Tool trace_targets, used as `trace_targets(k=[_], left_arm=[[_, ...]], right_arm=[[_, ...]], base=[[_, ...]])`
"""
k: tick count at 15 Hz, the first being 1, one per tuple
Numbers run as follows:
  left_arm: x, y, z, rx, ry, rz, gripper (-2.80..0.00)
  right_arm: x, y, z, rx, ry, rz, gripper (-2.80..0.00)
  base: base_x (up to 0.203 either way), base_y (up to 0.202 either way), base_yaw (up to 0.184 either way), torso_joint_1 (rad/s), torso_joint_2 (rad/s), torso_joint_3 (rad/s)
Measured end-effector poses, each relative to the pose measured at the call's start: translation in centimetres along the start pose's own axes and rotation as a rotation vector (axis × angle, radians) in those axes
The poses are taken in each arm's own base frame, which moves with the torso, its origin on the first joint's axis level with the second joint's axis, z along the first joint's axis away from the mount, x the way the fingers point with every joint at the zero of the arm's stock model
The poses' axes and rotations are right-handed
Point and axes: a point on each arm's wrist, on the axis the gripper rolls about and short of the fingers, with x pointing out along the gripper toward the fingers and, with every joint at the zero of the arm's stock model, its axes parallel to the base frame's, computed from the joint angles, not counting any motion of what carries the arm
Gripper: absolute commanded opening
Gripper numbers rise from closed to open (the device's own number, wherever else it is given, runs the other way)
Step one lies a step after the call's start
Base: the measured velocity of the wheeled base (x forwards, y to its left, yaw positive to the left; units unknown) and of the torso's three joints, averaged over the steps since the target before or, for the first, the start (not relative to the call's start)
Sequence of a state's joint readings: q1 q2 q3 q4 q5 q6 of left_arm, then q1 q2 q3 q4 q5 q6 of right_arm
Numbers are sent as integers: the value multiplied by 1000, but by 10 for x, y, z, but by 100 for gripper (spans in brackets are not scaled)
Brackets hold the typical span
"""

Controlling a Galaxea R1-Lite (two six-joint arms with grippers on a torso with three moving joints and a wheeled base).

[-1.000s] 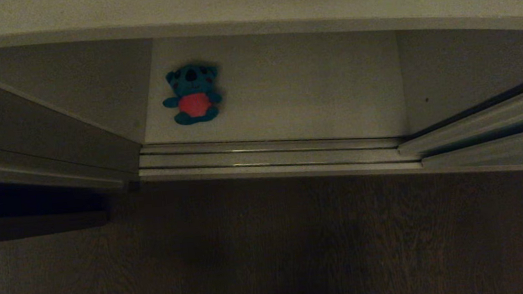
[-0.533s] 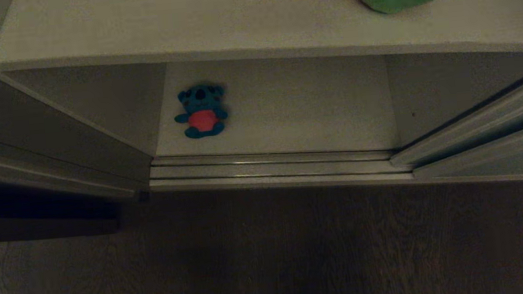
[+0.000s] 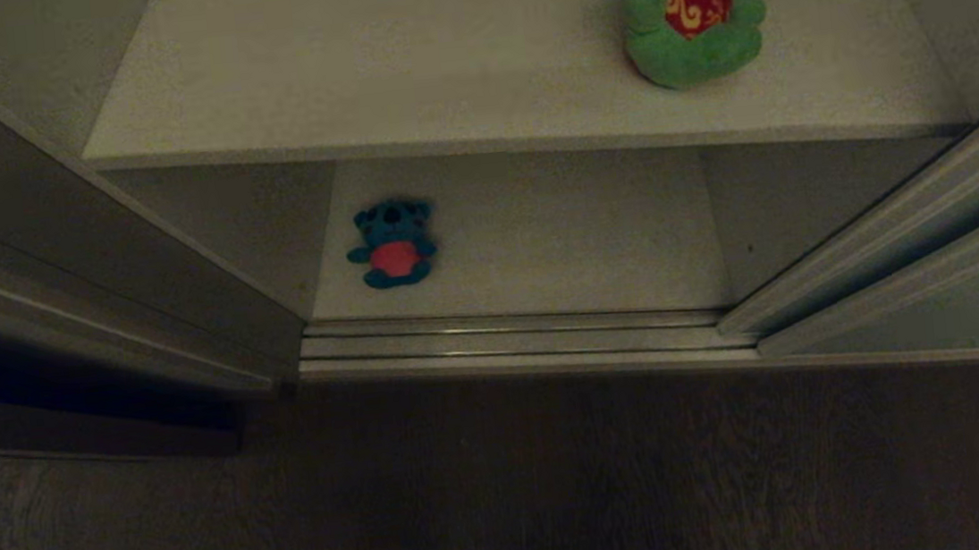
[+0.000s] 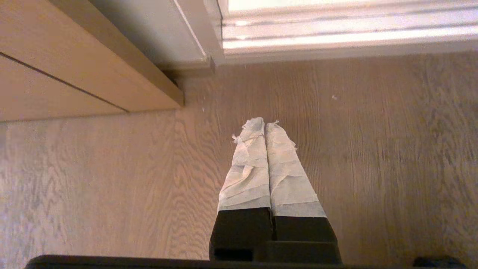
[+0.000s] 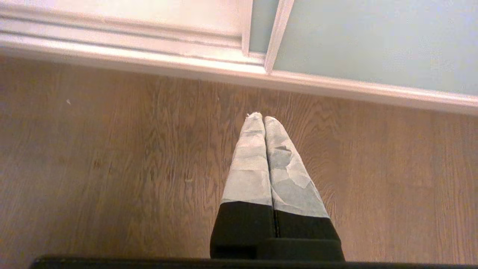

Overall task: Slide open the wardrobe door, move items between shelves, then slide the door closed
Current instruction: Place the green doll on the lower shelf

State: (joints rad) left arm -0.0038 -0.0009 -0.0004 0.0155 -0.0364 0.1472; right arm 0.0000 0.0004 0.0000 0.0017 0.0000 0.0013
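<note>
The wardrobe stands open in the head view. A blue plush toy with a red belly lies on the lower white shelf, near its left side. A green frog plush with a red patch sits on the upper white shelf, at the right. The pale grey-green sliding door is pushed to the right, and it also shows in the right wrist view as the door. My left gripper and right gripper hang shut and empty over the wooden floor, both outside the head view.
The door track runs along the wardrobe's front edge. A dark wooden side panel stands at the left, and it appears as the wooden panel in the left wrist view. Wooden floor lies in front.
The head view has swung upward, so the whole scene has slid down the picture. More of the upper shelf and the green frog have come into view. The toys have not moved.
</note>
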Motion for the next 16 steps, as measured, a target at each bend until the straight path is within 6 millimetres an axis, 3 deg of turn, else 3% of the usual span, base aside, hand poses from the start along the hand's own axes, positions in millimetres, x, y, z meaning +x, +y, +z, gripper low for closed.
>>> trace_targets(k=[16], left_arm=[[0, 0, 0, 1, 3, 1, -280]], right_arm=[[0, 0, 0, 0, -1, 0, -280]], base=[[0, 0, 0, 1, 2, 203]])
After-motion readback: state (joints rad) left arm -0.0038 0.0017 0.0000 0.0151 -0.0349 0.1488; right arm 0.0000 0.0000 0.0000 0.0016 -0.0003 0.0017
